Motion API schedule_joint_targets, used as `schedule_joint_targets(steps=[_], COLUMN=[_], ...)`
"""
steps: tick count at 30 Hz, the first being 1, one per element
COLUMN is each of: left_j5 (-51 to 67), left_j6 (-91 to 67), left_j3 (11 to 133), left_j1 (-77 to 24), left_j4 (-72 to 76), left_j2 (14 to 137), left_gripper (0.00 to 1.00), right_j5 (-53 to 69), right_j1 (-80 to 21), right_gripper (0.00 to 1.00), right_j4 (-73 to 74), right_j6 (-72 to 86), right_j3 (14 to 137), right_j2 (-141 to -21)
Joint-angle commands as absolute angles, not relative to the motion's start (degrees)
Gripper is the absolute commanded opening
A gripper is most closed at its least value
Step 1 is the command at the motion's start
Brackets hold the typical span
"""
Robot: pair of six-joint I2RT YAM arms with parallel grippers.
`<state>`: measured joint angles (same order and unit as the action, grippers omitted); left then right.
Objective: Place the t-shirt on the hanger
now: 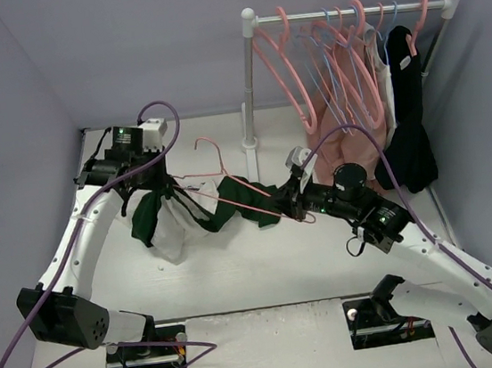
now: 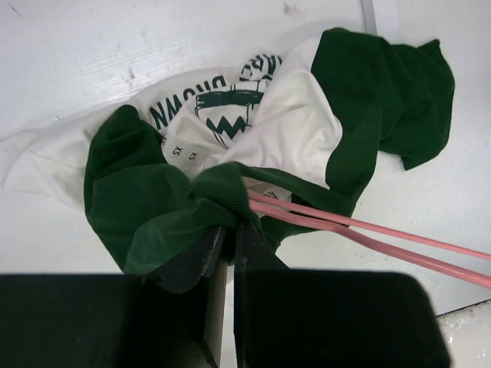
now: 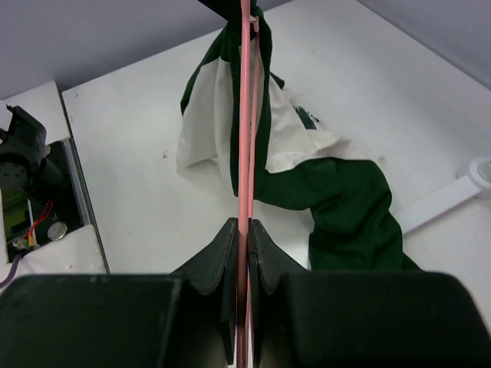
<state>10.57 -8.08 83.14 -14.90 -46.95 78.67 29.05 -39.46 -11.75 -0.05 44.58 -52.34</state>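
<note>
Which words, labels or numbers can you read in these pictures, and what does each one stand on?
"BROWN": dark green print on the t-shirt, upside down in the left wrist view.
"XS": shown upside down as "SX", repeated on a small tag strip on the cloth.
Curved lettering above "BROWN": folded over, unreadable.
Top and right wrist views: nothing readable.

The white table [image 1: 265, 262] ran from the lower edge of the frame up to the back wall. Left of centre, a cream and green t-shirt [image 1: 169, 234] sagged onto it in a bunch. A white clothes rack [image 1: 251, 76] stood at upper centre. The left arm base [image 1: 145, 349] and right arm base [image 1: 388, 306] sat along the lower edge.
</note>
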Motion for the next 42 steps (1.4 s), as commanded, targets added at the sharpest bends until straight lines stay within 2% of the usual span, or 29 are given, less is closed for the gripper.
schedule_joint_targets(steps=[1,7,13,21,26,31,35,42], left_j5=[13.62,8.84,3.78,8.57,16.32,23.42,21.04,25.39], left_j6=[-7.22,-4.84,-1.5,0.06,4.66,5.74,4.7,5.93], left_j3=[90.84,99.93,98.03,90.57,90.01,92.74,95.6,101.98], left_j1=[-14.76,-10.21,-8.35,-8.35,-8.35,-8.35,-8.35,-8.69], left_j4=[-46.48,-50.18,-51.77,-50.91,-49.16,-49.13,-49.28,-50.56], left_j2=[77.34,78.66,77.7,75.5,74.31,74.95,74.69,77.56], left_gripper=[0.0,0.0,0.0,0.0,0.0,0.0,0.0,0.0], right_j5=[34.16,41.35,42.13,44.44,45.09,40.77,34.82,36.29], right_j1=[-39.73,-39.59,-38.94,-38.94,-38.94,-38.81,-37.65,-36.12], right_gripper=[0.0,0.0,0.0,0.0,0.0,0.0,0.0,0.0], right_j4=[-26.77,-28.34,-28.39,-28.37,-30.82,-32.5,-32.61,-36.85], right_j6=[1.83,2.68,3.95,5.54,6.09,5.18,3.87,4.37], right_j3=[47.28,51.15,47.99,47.22,46.41,46.16,45.51,46.12], right_j2=[-55.62,-60.82,-57.81,-57.42,-59.08,-59.9,-58.67,-59.05])
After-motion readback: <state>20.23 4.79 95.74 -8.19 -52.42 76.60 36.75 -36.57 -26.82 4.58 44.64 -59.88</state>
